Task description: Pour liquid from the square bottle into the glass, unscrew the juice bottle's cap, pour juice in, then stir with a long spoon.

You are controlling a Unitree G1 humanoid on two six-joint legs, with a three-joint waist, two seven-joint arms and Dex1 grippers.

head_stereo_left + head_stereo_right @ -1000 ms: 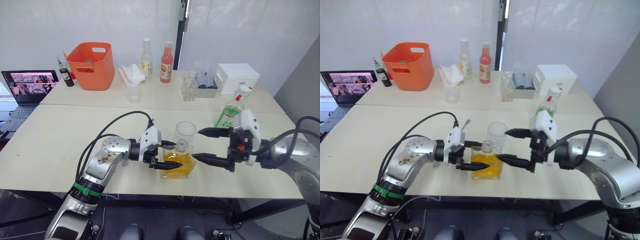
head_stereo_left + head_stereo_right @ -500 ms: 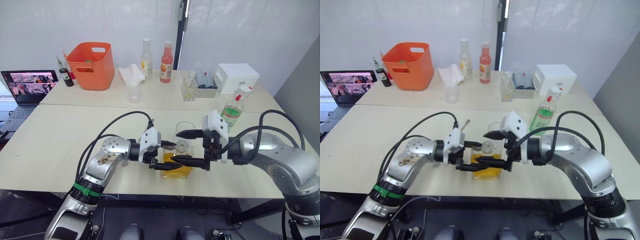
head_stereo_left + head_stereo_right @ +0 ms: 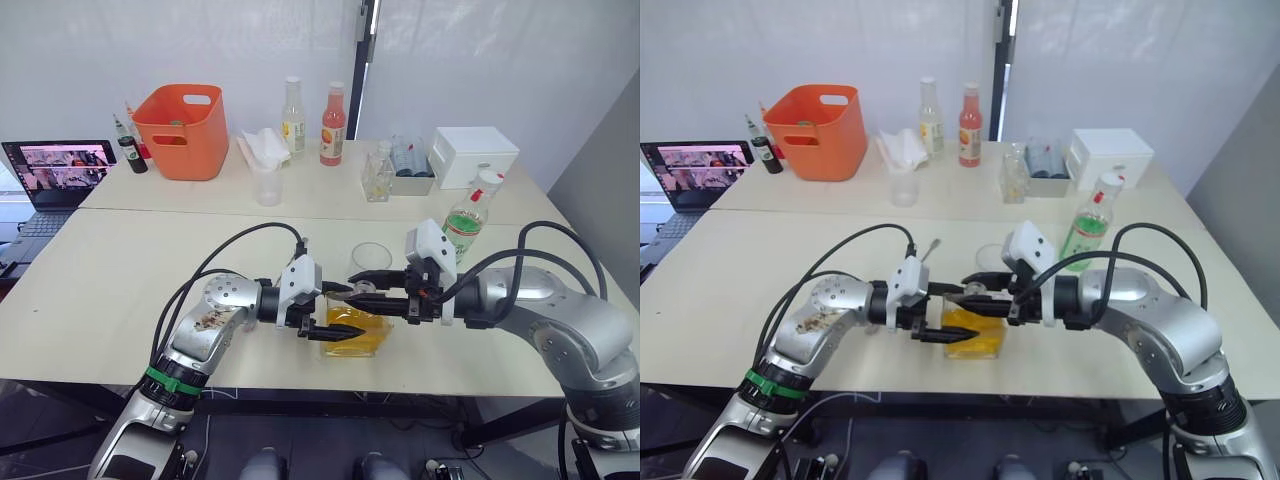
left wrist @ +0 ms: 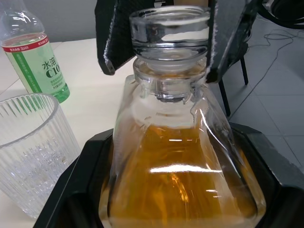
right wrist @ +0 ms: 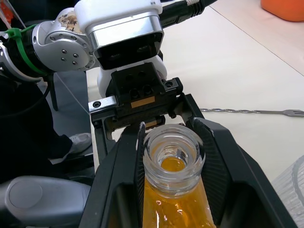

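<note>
Between both pincers, square bottle [image 3: 352, 331]

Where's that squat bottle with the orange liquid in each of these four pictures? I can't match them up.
Left eye view: the square bottle stands at the table's near edge, between the left gripper and the right gripper.
Right eye view: same spot, centre.
Left wrist view: close up, stopper on top.
Right wrist view: seen from above, its stopper between black fingers.
Shared landmark: the glass just behind it.
</note>
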